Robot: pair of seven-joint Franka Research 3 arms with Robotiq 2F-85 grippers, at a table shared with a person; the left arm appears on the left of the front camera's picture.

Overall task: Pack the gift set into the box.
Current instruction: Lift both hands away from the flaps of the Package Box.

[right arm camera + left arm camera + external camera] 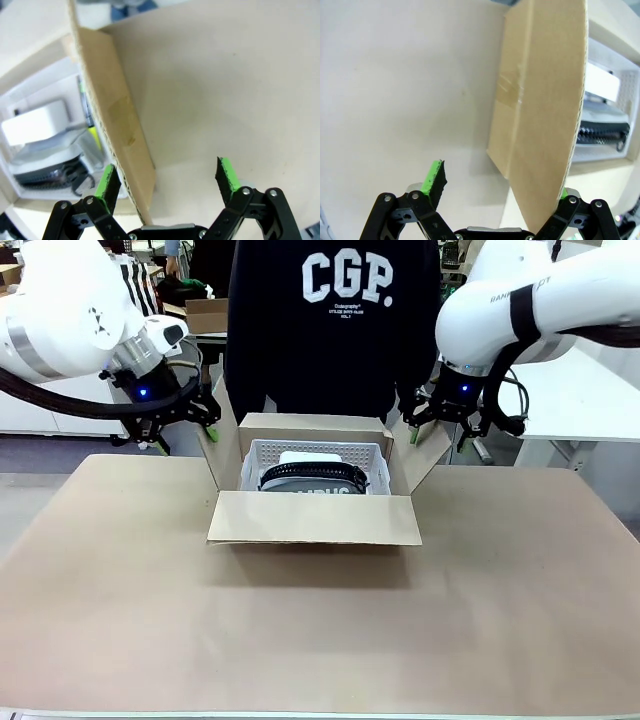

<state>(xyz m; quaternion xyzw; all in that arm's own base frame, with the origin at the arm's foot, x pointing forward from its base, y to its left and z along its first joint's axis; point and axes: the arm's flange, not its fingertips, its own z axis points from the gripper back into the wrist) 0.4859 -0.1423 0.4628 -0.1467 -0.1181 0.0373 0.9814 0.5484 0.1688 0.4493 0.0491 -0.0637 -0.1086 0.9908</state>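
The person's dark sweatshirt (330,330) reads "CGP."; pale print on the flat dark gift set (310,478) may be letters. It lies inside the brown corrugated cardboard box (315,522). The jaws of the left gripper (500,185) and the right gripper (167,175) are apart, each straddling a box side flap.

Gift set (312,478): lower part sits behind the near wall of the box (315,522); its pale lettering is cut off there and unreadable.
White basket (375,453): bottom half hidden by the same wall.
Left hand (498,186): one green pad almost wholly covered by the box's side flap (540,100).
Person (330,330): cut off above the shoulders by the top edge; waist down behind the box.
White block (35,125): blurred, kind unclear.
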